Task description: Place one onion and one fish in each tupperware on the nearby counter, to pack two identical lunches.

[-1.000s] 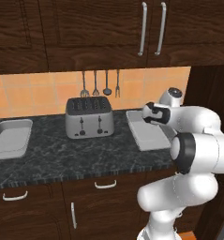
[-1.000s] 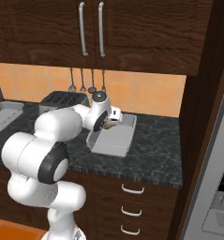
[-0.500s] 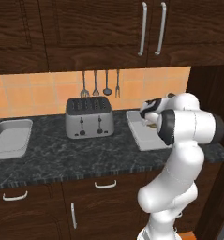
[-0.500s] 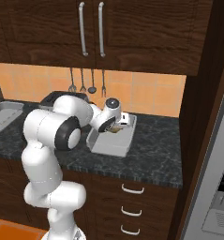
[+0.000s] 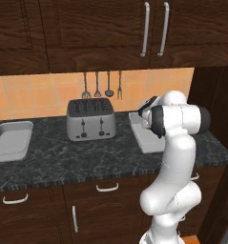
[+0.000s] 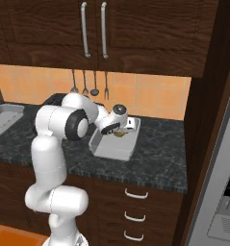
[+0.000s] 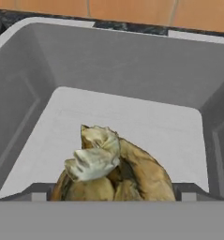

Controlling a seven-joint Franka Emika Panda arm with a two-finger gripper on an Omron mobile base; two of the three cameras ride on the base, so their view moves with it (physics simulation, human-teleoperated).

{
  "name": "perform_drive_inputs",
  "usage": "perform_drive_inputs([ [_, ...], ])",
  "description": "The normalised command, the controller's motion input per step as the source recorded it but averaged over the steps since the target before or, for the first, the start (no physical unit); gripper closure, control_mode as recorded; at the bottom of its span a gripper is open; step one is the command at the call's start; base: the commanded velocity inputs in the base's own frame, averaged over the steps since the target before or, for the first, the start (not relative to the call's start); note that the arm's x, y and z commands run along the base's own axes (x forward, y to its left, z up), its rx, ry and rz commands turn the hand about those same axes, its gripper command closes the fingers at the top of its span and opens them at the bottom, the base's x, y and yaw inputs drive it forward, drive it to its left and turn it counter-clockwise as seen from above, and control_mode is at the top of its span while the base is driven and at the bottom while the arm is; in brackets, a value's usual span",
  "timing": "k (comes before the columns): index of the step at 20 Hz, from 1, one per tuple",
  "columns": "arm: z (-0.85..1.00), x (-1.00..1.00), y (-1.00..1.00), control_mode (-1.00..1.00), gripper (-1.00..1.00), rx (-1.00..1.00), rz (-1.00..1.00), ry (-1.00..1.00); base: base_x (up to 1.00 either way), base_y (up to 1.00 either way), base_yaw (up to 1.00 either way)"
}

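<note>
A brown, papery onion [image 7: 114,174] sits between the jaws of my gripper [image 7: 113,198], and the jaws stand wide around it. The gripper [image 6: 120,133] hangs just over the far end of a grey-white tupperware [image 6: 111,147] on the black marbled counter [image 6: 157,158]. In the hand view the tupperware's bare floor [image 7: 146,119] and walls lie right below the onion. From the left base view my arm covers much of the same tupperware [image 5: 143,139]. A second grey tupperware [image 5: 11,141] lies far to the left on the counter. The fish is out of view.
A silver toaster [image 5: 90,119] stands between the two tupperwares. Utensils [image 5: 102,86] hang on the orange tiled wall behind it. Dark wall cabinets [image 5: 153,28] hang overhead, and a tall dark panel [image 6: 208,96] closes the counter's right end.
My arm has folded from a low sideways reach into an upright stance. The hand has edged a little further over the right tupperware, with the onion still in it.
</note>
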Motion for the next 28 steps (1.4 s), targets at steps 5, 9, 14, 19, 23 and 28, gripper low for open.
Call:
perform_drive_inputs([
  [5,0.95,0.00,0.44,-1.00,-1.00,-0.10,0.00,-0.01,0.00,0.00,0.00],
  [9,0.44,0.02,0.54,-1.00,-1.00,-0.16,0.00,0.00,0.00,0.00,0.00],
  [14,0.54,-0.60,0.00,-1.00,-1.00,-0.04,0.00,-0.17,0.00,0.00,0.00],
  [19,0.94,-1.00,0.02,-1.00,-1.00,0.00,0.00,-0.20,0.00,0.00,0.00],
  [23,0.77,-1.00,0.14,-1.00,-1.00,0.00,0.00,0.06,0.00,0.00,0.00],
  [28,0.85,-1.00,0.18,-1.00,-1.00,0.00,0.00,0.13,0.00,0.00,0.00],
])
